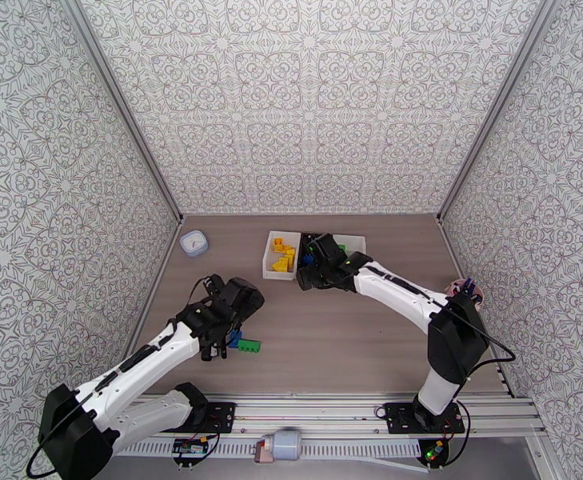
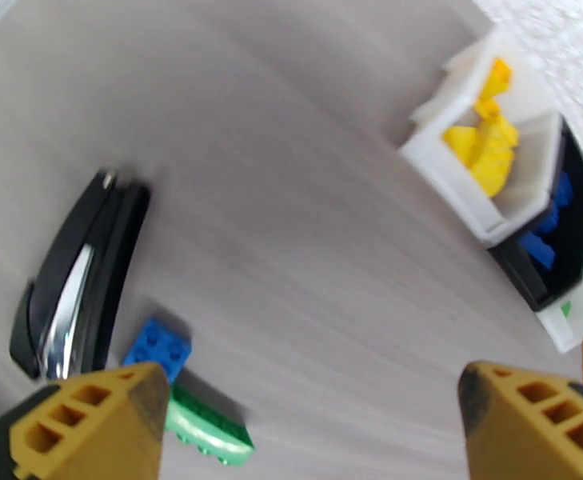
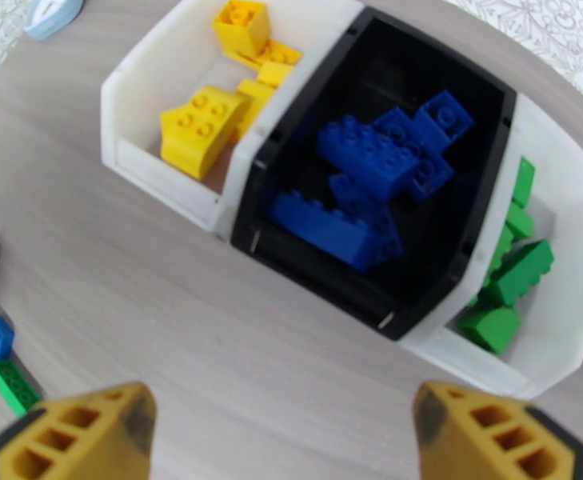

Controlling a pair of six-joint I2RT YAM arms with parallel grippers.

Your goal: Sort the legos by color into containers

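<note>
Sorted legos: yellow bricks [image 3: 199, 126] fill the left white bin [image 3: 155, 166], blue bricks [image 3: 363, 162] the black bin [image 3: 291, 258], and green bricks [image 3: 515, 274] the right white bin [image 3: 567, 330].
Bin place: the three stand side by side, walls touching, toward 12 o'clock on the table [image 1: 355, 346].
Loose legos: a loose blue brick [image 2: 157, 350] and a loose green brick [image 2: 211, 426] lie touching toward 8 o'clock on the table. In the left wrist view a black stapler [image 2: 75, 274] lies just beside them at their 10 o'clock.
Left tool: the left gripper [image 2: 315, 410] is spread wide and empty, with the loose pair near one fingertip.
Right tool: the right gripper [image 3: 283, 434] is spread wide and empty, above the table at the black bin's near rim.
Open room: bare tabletop runs between the loose pair and the bins. A small light-blue clock [image 1: 194, 243] sits at 11 o'clock, apart from both. Patterned walls [image 1: 307, 98] close three sides.
Materials: the bricks are glossy studded plastic, and the bins are smooth with sloped front lips. The table is grey wood-grain, and the fingertips are mustard with hollow cells.
</note>
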